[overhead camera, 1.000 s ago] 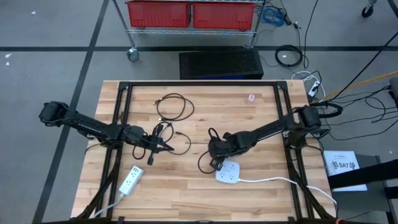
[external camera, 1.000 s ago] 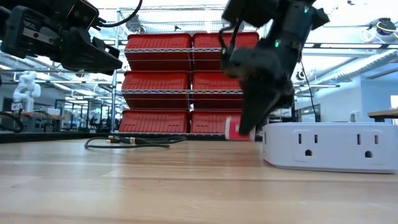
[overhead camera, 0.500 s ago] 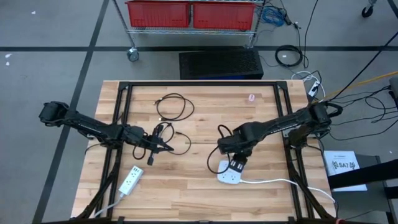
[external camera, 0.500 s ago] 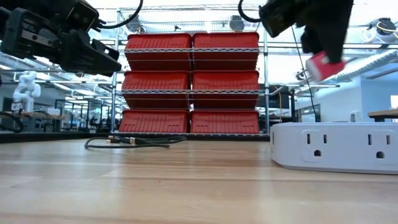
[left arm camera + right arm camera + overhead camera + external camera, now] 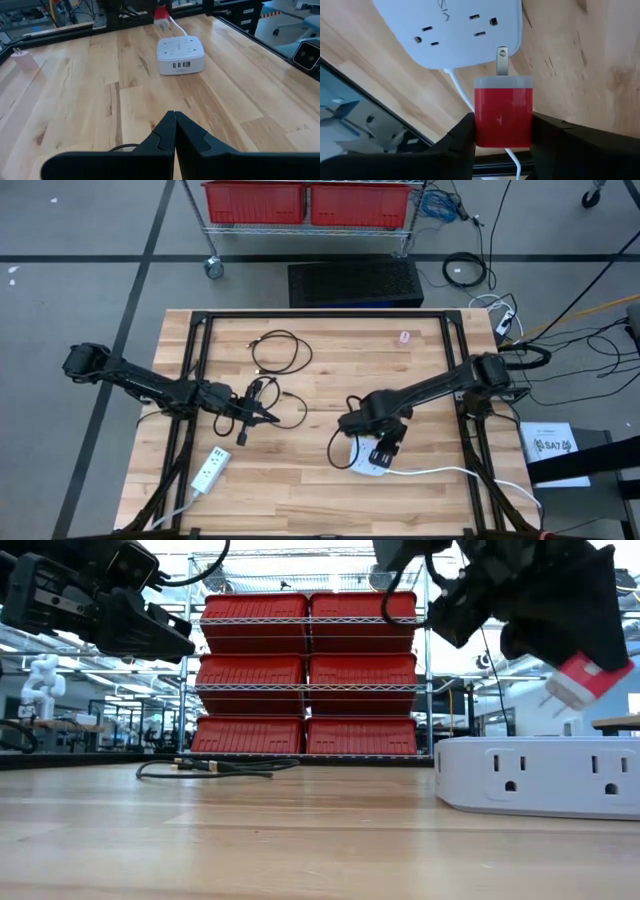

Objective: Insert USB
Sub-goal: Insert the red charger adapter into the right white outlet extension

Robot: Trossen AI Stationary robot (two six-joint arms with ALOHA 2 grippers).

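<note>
Right gripper [image 5: 502,131] clamped on a red plug [image 5: 503,114], metal prongs pointing away from the wrist toward the white power strip [image 5: 451,30] directly ahead. In the low view the plug hangs just above the strip's top face, tilted, prongs aimed down and not yet touching. The plug's long axis runs along the gripper's reach; the sockets lie just beyond the prong tips, so the coming move likely turns on levelling and lining up. Left gripper [image 5: 175,131], fingers pressed together and holding nothing, waits well apart over the worktop [image 5: 90,90], beside loose black cables [image 5: 275,350].
</note>
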